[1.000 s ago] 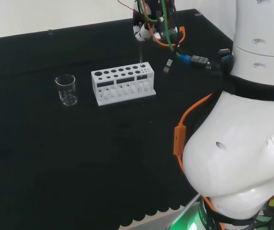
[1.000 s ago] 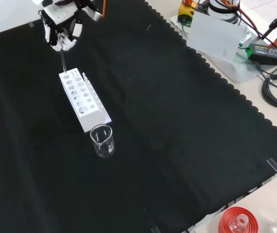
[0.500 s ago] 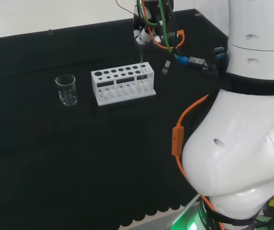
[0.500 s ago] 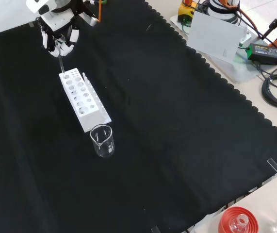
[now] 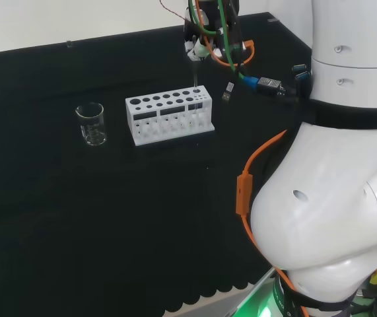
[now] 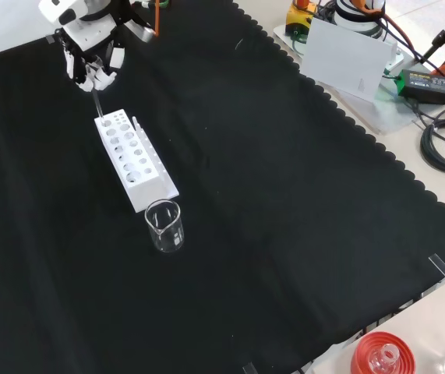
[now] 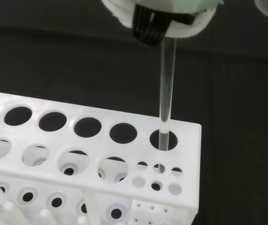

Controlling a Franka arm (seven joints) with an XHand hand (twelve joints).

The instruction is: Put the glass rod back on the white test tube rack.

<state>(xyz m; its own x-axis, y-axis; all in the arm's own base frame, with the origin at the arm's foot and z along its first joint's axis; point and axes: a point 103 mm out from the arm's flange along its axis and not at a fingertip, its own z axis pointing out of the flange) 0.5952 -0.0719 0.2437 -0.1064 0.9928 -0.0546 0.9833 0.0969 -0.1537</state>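
The white test tube rack (image 5: 168, 115) lies on the black cloth, and it shows long and end-on in the front view (image 6: 132, 160). The hand (image 5: 198, 46) hangs just above the rack's right end in the head view, its fingers shut on the top of the clear glass rod (image 5: 195, 79). In the front view the hand (image 6: 90, 66) is over the rack's far end, with the rod (image 6: 98, 103) running down to it. Up close, the rod (image 7: 166, 84) stands nearly upright below the hand (image 7: 162, 18). Its lower tip sits in the end hole of the rack (image 7: 101, 154).
A small empty glass beaker (image 5: 91, 123) stands left of the rack in the head view, and at the rack's near end in the front view (image 6: 164, 226). A red ribbed stand (image 6: 382, 357) sits off the cloth's near edge. A white box (image 6: 347, 54) and cables lie beyond the cloth's right edge.
The hand has shifted slightly left and lower in the front view, and the rod now stands straighter over the rack's end hole. Rack and beaker have not moved.
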